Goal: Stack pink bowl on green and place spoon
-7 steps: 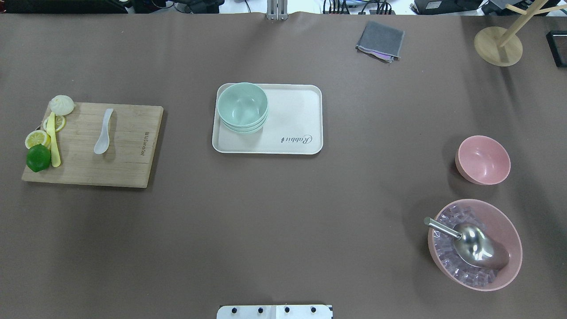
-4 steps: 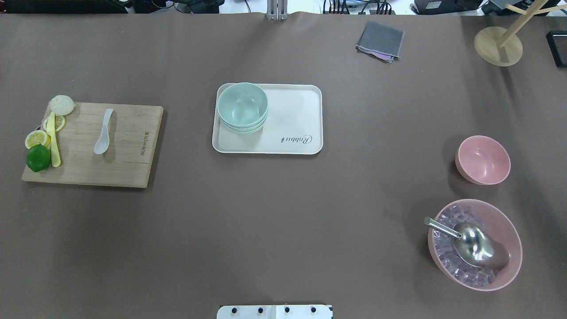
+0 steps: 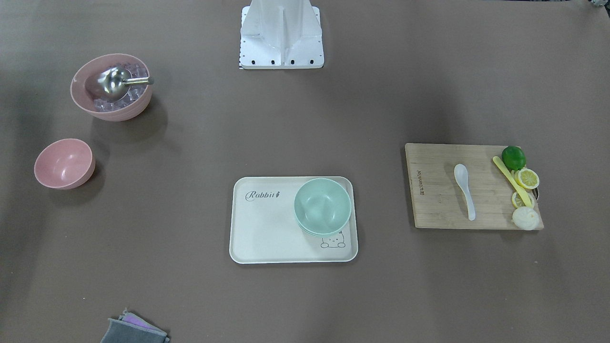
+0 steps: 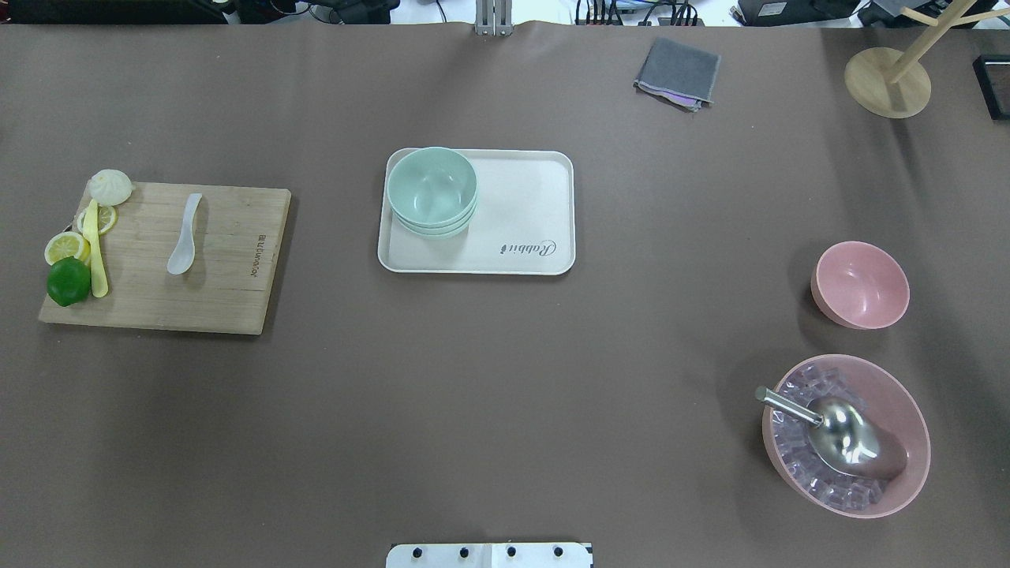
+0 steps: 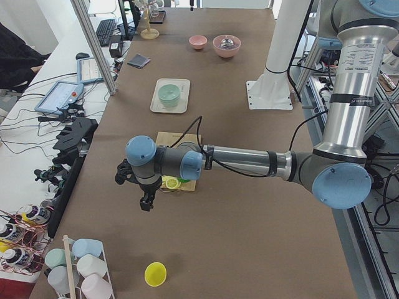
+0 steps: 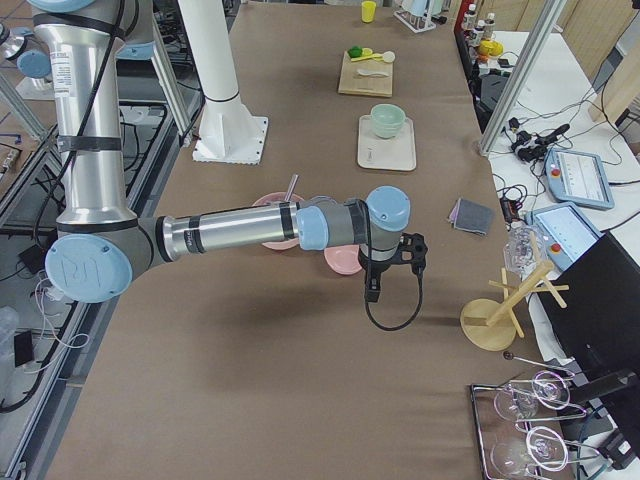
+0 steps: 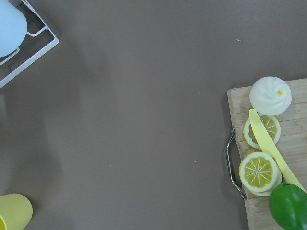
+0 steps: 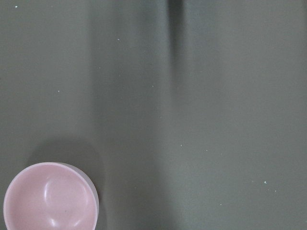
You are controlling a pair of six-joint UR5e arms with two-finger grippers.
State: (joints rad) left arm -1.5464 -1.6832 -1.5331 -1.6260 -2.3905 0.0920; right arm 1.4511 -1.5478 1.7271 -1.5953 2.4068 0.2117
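Observation:
The small pink bowl (image 4: pixel 860 285) stands empty on the table's right side and shows at the lower left of the right wrist view (image 8: pixel 48 199). Stacked green bowls (image 4: pixel 432 192) sit on the left end of a cream tray (image 4: pixel 525 209). A white spoon (image 4: pixel 185 234) lies on a wooden cutting board (image 4: pixel 229 260) at the left. My left gripper (image 5: pixel 144 202) hangs beyond the board's outer end. My right gripper (image 6: pixel 372 290) hangs beside the pink bowl (image 6: pixel 345 260). Both show only in side views, so I cannot tell whether they are open or shut.
A large pink bowl of ice cubes (image 4: pixel 846 435) with a metal scoop stands near the small bowl. Lime, lemon slices, a yellow knife and a bun (image 4: pixel 110 186) line the board's edge. A grey cloth (image 4: pixel 678 72) and a wooden stand (image 4: pixel 888 79) are at the back right.

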